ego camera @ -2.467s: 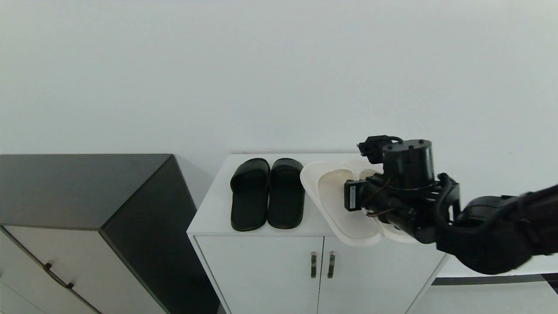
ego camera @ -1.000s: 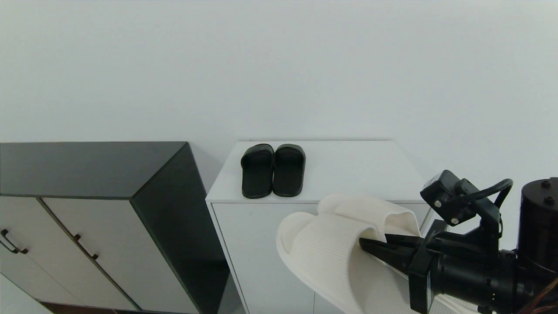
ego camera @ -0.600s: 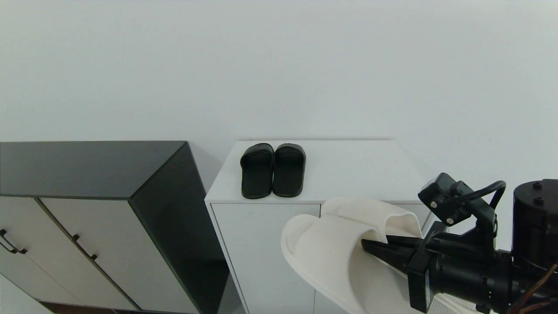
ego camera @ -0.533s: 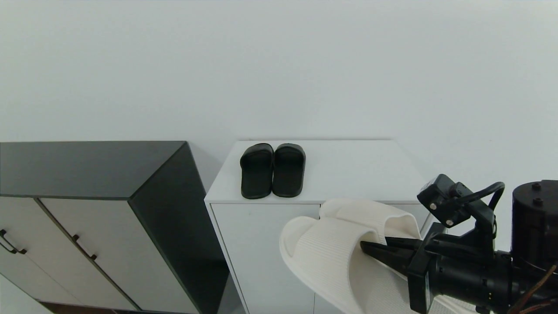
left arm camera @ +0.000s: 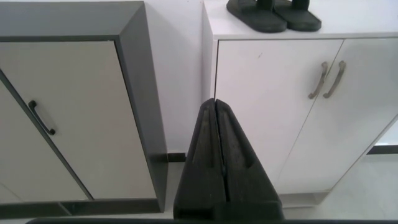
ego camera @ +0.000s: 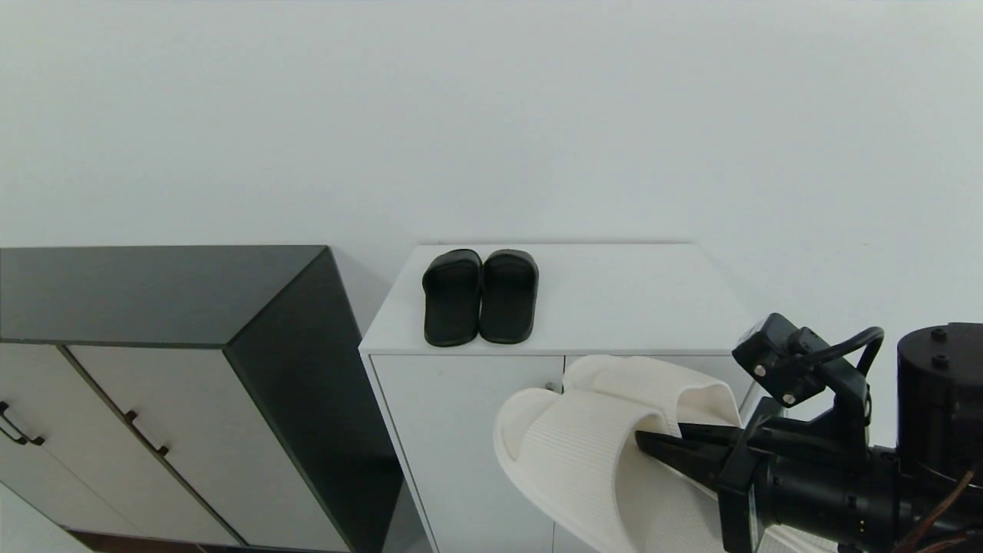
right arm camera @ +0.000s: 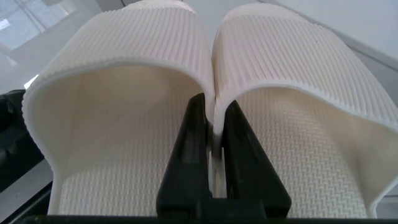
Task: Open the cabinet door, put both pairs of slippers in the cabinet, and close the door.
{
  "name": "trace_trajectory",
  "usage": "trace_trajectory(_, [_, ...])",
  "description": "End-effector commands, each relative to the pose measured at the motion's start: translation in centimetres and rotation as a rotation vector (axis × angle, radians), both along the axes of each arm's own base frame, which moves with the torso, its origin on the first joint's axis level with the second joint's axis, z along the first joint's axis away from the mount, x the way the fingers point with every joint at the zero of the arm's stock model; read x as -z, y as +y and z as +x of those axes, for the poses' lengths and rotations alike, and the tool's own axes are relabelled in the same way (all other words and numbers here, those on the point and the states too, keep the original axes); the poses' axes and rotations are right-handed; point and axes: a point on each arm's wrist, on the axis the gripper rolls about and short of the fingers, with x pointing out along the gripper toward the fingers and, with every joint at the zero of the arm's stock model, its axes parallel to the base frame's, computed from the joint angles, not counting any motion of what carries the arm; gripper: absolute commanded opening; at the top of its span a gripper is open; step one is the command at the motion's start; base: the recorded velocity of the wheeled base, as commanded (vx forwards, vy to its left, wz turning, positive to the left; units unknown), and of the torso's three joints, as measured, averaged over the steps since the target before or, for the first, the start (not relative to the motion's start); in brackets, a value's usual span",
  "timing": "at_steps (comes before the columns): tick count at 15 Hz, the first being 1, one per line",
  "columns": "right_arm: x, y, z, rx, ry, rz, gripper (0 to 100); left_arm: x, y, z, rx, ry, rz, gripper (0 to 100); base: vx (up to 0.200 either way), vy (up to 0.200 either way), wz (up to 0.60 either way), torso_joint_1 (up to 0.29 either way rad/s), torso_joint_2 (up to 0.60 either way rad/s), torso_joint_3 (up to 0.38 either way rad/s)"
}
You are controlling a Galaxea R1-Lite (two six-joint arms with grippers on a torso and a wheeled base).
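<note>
— White slippers (ego camera: 584,461): appearance, position?
— Ribbed, cream, pressed side by side; right tool (ego camera: 641,439) grips both before shut cabinet (ego camera: 461,438). Black slippers (ego camera: 480,296) atop it. Left tool (left arm camera: 215,109) closed, empty.

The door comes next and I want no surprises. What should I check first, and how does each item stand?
1. White slippers held by right gripper: ok, inner walls pinched together.
2. Left gripper free for the handle: ok, shut on nothing.
3. Cabinet doors open: not ok, both shut.
4. Black slippers stowed: not ok, on the cabinet top.
5. Room inside: cannot tell.
</note>
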Motion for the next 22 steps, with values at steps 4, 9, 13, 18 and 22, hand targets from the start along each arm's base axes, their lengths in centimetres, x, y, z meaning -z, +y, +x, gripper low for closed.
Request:
trace_trajectory(4, [0.6,0.4,0.3,-0.025,0.009,-0.024,0,0.0,0.0,0.0,-0.002,0.001,-0.004,0,0.0,0.0,0.0,-0.189,0.44,0.238])
trace_trajectory(9, [0.8,0.2,0.0,-0.028,0.01,-0.031,0,0.0,0.0,0.0,0.001,0.001,-0.01,100,0.0,0.0,0.0,-0.23,0.55,0.314])
trace_trajectory(13, [1.0,-0.6,-0.7,-0.045,-0.037,-0.048,0,0.0,0.0,0.0,-0.001,0.001,-0.008,100,0.0,0.0,0.0,-0.21,0.52,0.314])
trace_trajectory(18, [0.4,-0.7,-1.2,-0.06,-0.056,-0.024,0,0.0,0.0,0.0,0.001,0.001,-0.004,100,0.0,0.0,0.0,-0.182,0.49,0.313])
trace_trajectory(22, [1.2,-0.4,-1.1,-0.067,-0.033,-0.053,0,0.0,0.0,0.0,-0.001,0.002,-0.002,100,0.0,0.0,0.0,-0.154,0.48,0.326])
